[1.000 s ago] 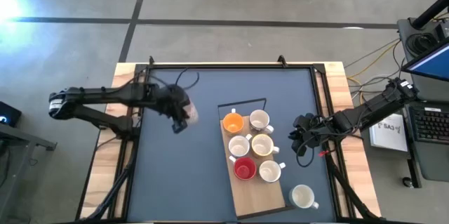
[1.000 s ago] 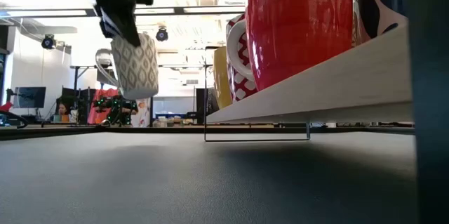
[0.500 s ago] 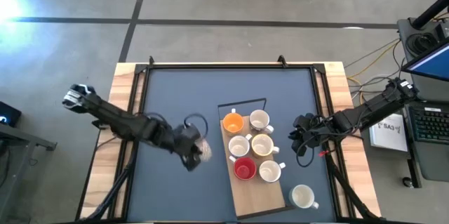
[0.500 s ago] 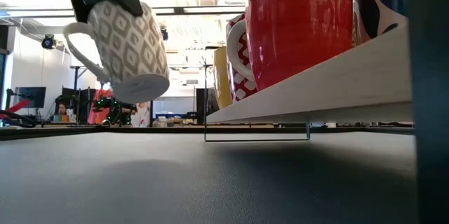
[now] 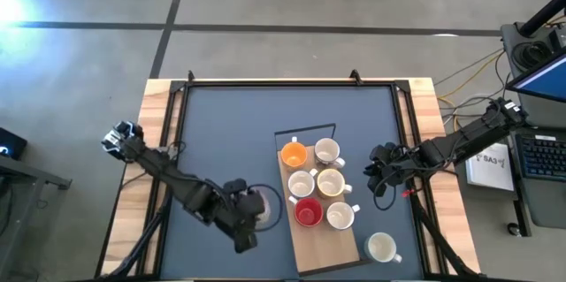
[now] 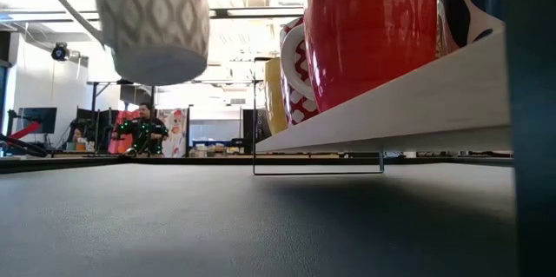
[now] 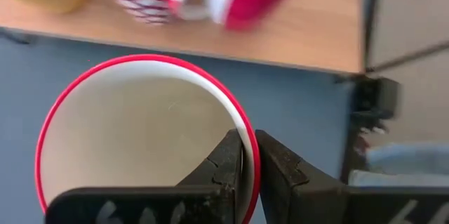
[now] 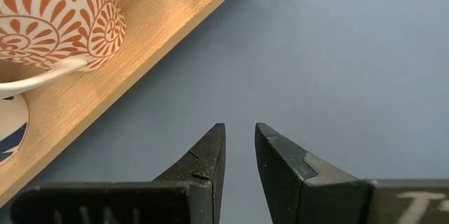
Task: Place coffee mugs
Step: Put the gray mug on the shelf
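Red-rimmed patterned mug [image 7: 144, 136] hangs just beside the wooden board [image 5: 332, 248], left gripper [image 7: 249, 155] pinching its rim; a thin grip could slip. Right gripper [image 8: 238, 155] waits, slightly parted, empty.

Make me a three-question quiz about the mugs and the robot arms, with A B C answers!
1. Where is the mug with the red rim?
A. On the wooden board
B. Up in the air, held by the left gripper
C. On the floor

2. How many mugs stand on the wooden board?
A. Six
B. Three
C. Nine

3. What is the right gripper doing?
A. Squeezing a red mug
B. Lifting the board
C. Holding nothing, beside the board

Answers:
1 B: the left wrist view shows the fingers pinching its rim, and the low view shows it off the table.
2 A: the high view shows six there, with one more on the mat.
3 C: its wrist view shows only bare mat between the fingers.
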Motion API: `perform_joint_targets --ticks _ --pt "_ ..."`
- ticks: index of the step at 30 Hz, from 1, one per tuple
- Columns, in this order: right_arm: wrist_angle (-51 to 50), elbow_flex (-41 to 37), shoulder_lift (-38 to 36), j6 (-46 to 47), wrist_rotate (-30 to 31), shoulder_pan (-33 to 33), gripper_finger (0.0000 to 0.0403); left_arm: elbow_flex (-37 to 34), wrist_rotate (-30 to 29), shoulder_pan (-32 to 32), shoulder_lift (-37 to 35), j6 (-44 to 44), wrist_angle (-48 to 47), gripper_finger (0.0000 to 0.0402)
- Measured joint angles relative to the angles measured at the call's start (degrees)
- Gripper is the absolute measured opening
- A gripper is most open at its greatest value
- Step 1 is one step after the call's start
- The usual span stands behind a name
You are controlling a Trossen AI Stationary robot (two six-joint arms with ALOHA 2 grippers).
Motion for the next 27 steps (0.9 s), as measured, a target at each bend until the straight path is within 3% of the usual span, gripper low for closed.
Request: perform_joint_targets --ticks 7,17,27 --pt "0.0 0.0 0.0 0.0 0.0 0.0 0.0068 0.0 4.1 -1.6 0.7 6.3 5.7 0.0013" --pt "0.0 0.0 0.0 0.0 0.0 0.0 0.0068 0.0 7.9 -1.6 1.8 25.5 7.9 0.0013" --pt "0.0 0.0 0.0 0.0 0.0 0.0 0.0068 1.6 9.1 -1.8 6.0 31.2 9.9 0.0014"
